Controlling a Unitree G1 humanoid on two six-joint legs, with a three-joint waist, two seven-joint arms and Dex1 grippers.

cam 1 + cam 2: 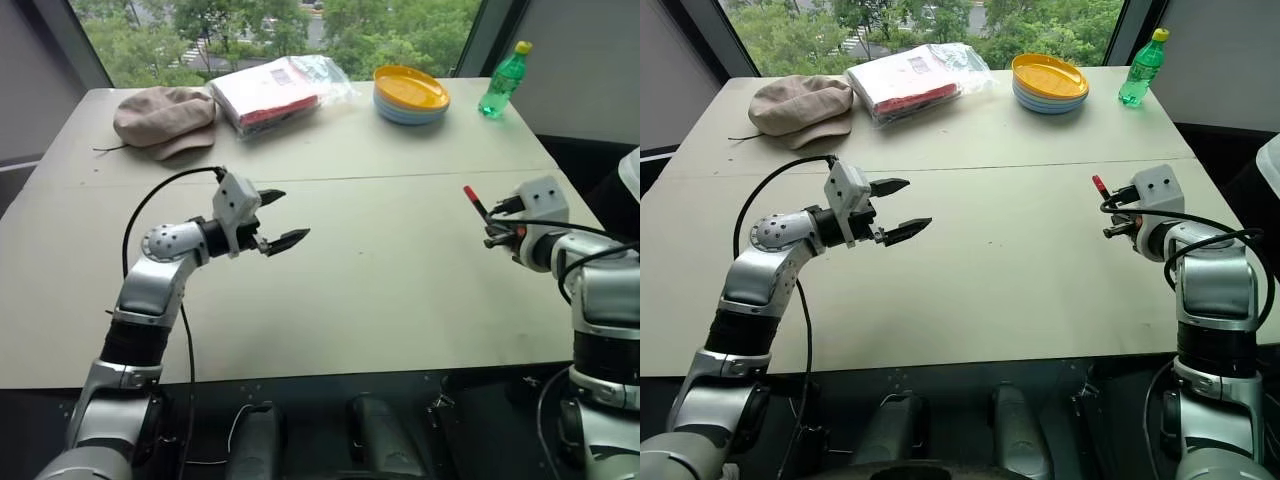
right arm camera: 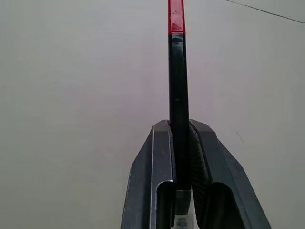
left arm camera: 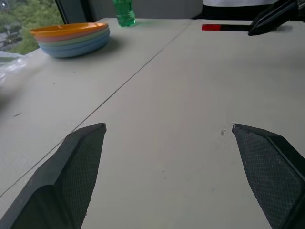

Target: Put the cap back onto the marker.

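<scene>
Two grippers hovered over the table [image 1: 330, 300]: the left gripper [image 1: 281, 218], left of centre, stood wide open and empty, while the right gripper [image 1: 490, 226], at mid-right, clamped the marker [image 2: 178, 81], whose red cap [image 1: 468, 192] pointed up-left.

My two head eyes look down over the pale grey tabletop [image 1: 380, 250]; wrist cameras skim it closely, sighting along each tool.

Marker [image 2: 178, 81]: slim, black, red end [image 2: 176, 16] outward, clamped in right gripper [image 2: 180, 126] above table.
</scene>
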